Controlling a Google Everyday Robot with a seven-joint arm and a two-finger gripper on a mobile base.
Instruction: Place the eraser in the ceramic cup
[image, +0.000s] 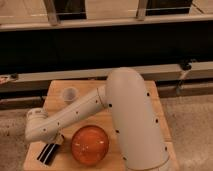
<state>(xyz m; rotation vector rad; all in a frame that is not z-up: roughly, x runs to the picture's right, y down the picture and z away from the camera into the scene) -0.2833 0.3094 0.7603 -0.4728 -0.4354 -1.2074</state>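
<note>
The eraser (46, 153), a flat black block with pale lengthwise stripes, lies at the front left of the wooden table (55, 95). My gripper (54, 144) hangs under the white wrist at the table's left side, right over the eraser's far end. The ceramic cup (69, 94), small and pale, stands upright at the back left of the table, well beyond the gripper.
A large glossy orange bowl (90, 145) sits at the front centre, close to the right of the eraser. My thick white arm (131, 120) covers the table's right half. A dark low wall and rail run behind the table.
</note>
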